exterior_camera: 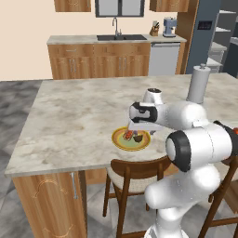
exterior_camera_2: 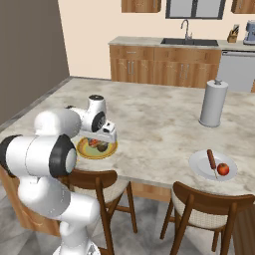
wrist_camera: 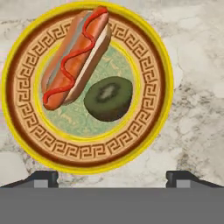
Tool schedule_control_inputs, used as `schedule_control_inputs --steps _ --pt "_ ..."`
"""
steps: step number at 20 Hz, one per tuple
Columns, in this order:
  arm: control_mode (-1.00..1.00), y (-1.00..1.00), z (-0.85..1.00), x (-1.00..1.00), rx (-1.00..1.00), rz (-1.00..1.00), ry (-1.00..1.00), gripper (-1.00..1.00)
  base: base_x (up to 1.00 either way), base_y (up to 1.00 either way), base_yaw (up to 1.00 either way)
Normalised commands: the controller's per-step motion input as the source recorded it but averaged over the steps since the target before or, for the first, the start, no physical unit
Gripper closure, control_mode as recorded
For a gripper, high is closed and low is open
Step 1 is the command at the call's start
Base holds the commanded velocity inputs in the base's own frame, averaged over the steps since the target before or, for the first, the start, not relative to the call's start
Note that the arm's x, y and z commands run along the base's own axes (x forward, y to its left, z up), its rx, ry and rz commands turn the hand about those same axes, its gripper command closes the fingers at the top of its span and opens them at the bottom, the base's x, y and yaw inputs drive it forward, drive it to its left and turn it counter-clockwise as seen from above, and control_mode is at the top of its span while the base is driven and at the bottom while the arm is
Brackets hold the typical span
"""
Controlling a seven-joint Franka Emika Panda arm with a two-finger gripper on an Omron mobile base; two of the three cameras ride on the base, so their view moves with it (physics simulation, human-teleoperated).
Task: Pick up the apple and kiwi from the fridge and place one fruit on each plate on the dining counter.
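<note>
Hovering above the yellow-rimmed plate [wrist_camera: 87,168], the tool [wrist_camera: 112,177] has its two tips spread wide at the bottom of the hand view and holds nothing. The kiwi [wrist_camera: 108,98] lies free on the plate's greenish centre, a little right of the middle of that frame and up from the gap between the tips, its left side close against a hot dog [wrist_camera: 75,57] that slants toward the upper right.

The step in hand looks like the release and pull-away. To do it well, lift straight up off the plate with the tips kept wide — no sideways drift, since a brush could roll the kiwi off or nudge the hot dog.

In the right base view the plate sits in the left middle of the frame near the bench's front edge, above a chair [exterior_camera_2: 102,187]. Farther right on the bench [exterior_camera_2: 149,124], the white plate [exterior_camera_2: 201,164] carries the apple [exterior_camera_2: 223,169] beside a reddish stick — so both fruits appear placed. Beyond stands a paper towel roll [exterior_camera_2: 213,103].
</note>
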Motion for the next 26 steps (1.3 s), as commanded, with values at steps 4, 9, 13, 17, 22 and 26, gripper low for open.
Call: schedule_control_inputs --steps 4,9,13,17,22,26 --pt "-1.00 -0.08 0.77 -0.57 0.00 -0.02 -0.17 -1.00 0.00 0.00 0.00" --pt "-1.00 -0.08 0.74 -0.60 0.00 -0.01 -0.20 -1.00 0.00 0.00 0.00" --pt "-1.00 -0.05 0.73 -0.51 0.00 0.00 -0.26 -1.00 0.00 0.00 0.00" --pt "-1.00 0.00 0.57 -0.49 0.00 0.01 -0.36 -1.00 0.00 0.00 0.00" --pt "-1.00 0.00 0.13 -0.56 0.00 0.00 -0.31 -1.00 0.00 0.00 0.00" --pt "-1.00 0.00 0.31 -0.76 0.00 0.00 -0.30 -1.00 0.00 0.00 0.00"
